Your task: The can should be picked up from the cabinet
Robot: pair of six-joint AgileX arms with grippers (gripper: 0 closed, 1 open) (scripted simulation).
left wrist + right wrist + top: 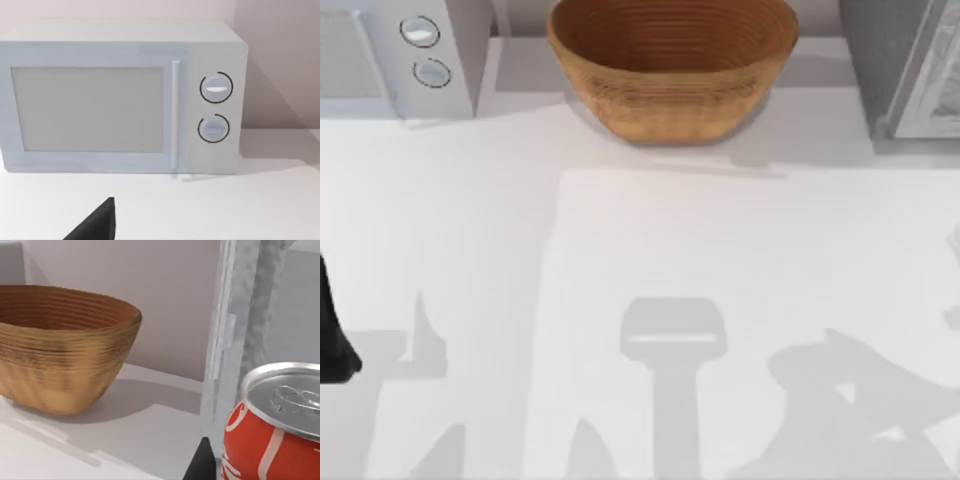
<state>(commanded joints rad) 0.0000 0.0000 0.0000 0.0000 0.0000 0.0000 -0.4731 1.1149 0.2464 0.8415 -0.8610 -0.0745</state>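
The red can looms very close before the right wrist camera, upright beside the pale cabinet, with a dark gripper finger just beside its base; whether that right gripper clasps it I cannot tell. The wicker basket sits at the table's rear centre, a microwave rear left. The left arm is parked at the left edge.

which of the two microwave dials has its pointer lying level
The upper dial: its bar lies level. The lower dial beneath it on the microwave shows no such clear level bar.
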